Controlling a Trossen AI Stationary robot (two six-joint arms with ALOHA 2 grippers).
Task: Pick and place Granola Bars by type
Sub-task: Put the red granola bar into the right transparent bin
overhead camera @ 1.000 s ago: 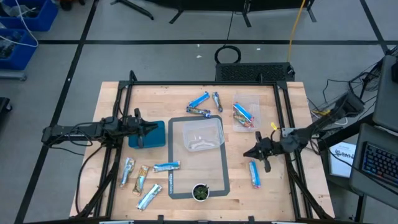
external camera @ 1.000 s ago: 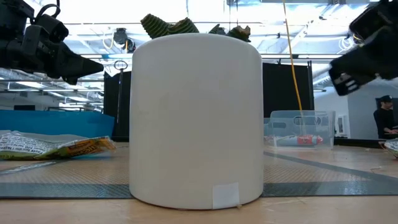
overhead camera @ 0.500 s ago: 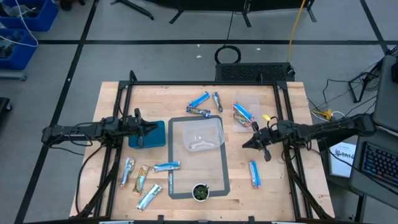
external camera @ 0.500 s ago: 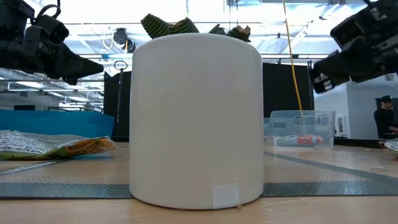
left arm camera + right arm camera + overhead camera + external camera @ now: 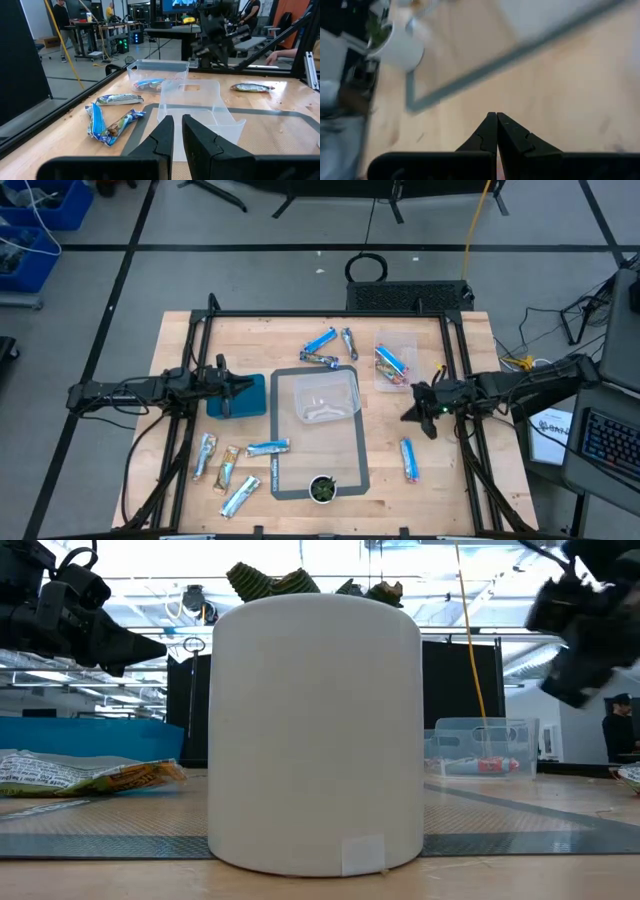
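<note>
Granola bars lie flat in groups: three at the far middle (image 5: 322, 340), several at the near left (image 5: 229, 465), one blue bar at the near right (image 5: 408, 458), and some inside a small clear box (image 5: 392, 365). A larger clear container (image 5: 322, 395) stands on a grey-edged mat. My right gripper (image 5: 405, 416) hovers shut and empty above the wood between that mat and the right frame rail, also seen in its wrist view (image 5: 496, 117). My left gripper (image 5: 177, 135) waits over a blue tray (image 5: 240, 395), its fingers all but together and nothing between them.
A white pot with a green plant (image 5: 321, 488) stands at the mat's near edge and fills the low view (image 5: 315, 730). A black frame (image 5: 455, 360) rims the table. Bare wood lies around the right gripper. People (image 5: 62, 20) stand in the room beyond.
My right gripper has stayed above the table's right part and shifted slightly toward the right edge, rolling and tipping less steeply as the arm stretched out. It has stayed shut and empty. The bars have not moved.
</note>
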